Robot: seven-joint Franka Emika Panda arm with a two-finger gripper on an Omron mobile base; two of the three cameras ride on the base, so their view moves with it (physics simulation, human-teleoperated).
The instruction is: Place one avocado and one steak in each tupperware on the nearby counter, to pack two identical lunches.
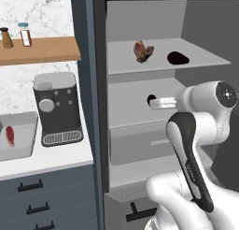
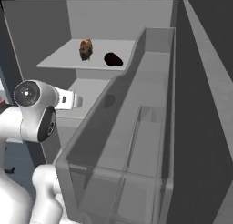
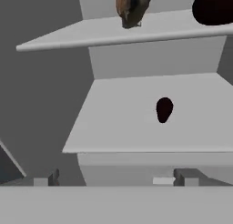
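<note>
On the desk [image 1: 51, 161] at left, a tupperware [image 1: 21, 142] holds one steak [image 1: 9, 135]. The hand [image 3: 116, 177], fingers spread and empty, faces the middle fridge shelf [image 1: 135, 103] bearing an avocado [image 3: 164, 109] (upper shelf: second steak [image 1: 143, 51], second avocado [image 1: 177, 58]).

You face an open grey fridge [image 1: 140, 18] with two pale shelves, the upper shelf [image 1: 205, 61] above the lower shelf [image 3: 136, 127], and a grey pull-out drawer [image 1: 140, 147] beneath. Your right-hand camera looks past its clear door bin [image 2: 136, 141]. Left of the fridge, a white marble wall [image 1: 42, 9] carries a wooden shelf [image 1: 46, 50] with two jars. A coffee machine [image 1: 57, 107] stands near the worktop's [image 1: 51, 161] back edge, over blue-grey drawer fronts [image 1: 56, 196] with black handles.
</note>
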